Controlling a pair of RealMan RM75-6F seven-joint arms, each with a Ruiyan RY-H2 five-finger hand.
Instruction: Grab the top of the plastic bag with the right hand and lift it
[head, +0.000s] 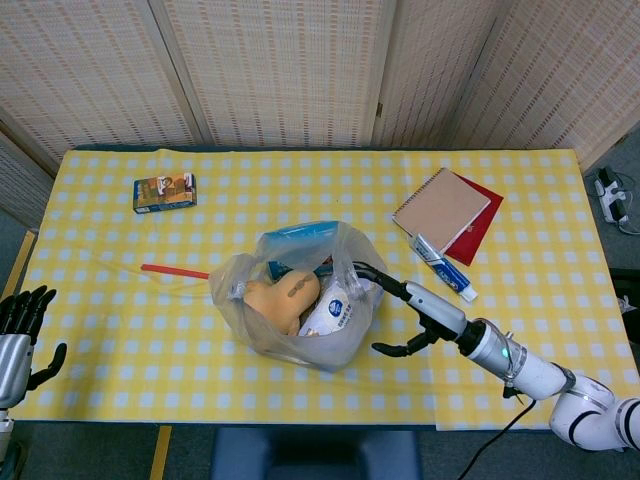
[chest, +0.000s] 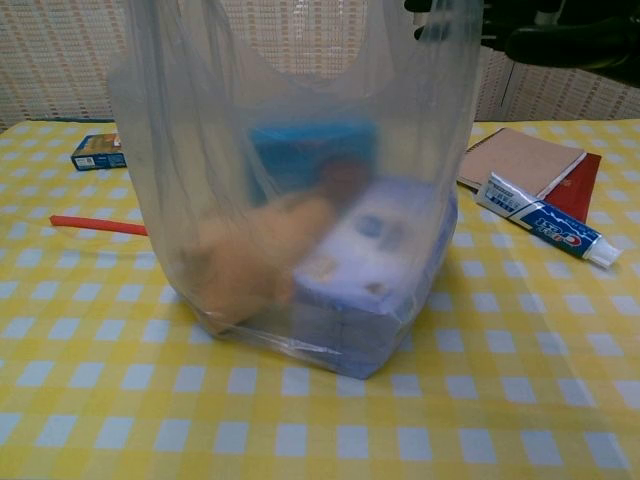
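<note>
The plastic bag (head: 300, 305) stands upright near the middle of the yellow-checked tabletop (head: 120, 330), its thin translucent walls rising past the top edge of the chest view. Inside the plastic bag lie a tan rounded item (head: 280, 300), a white and blue packet (head: 335, 315) and a blue box (chest: 310, 150) at the back.

The right hand (head: 405, 315) is at the right side of the plastic bag, its fingers spread wide: the upper fingers (head: 365, 272) reach to the bag's rim and the thumb (head: 395, 349) curls below, just off the bag's lower right side. It holds nothing, and whether the fingers touch the plastic cannot be told.

The left hand (head: 22, 335) hangs well to the left of the plastic bag, over the tabletop's left edge, fingers apart and empty.

Left of the plastic bag lies a red stick (head: 175, 271); farther left and behind it sits a small box (head: 164, 192). To the right of the plastic bag lies a toothpaste tube (head: 440, 267), and behind that a brown notebook (head: 440, 208) rests on a red booklet (head: 478, 235).
</note>
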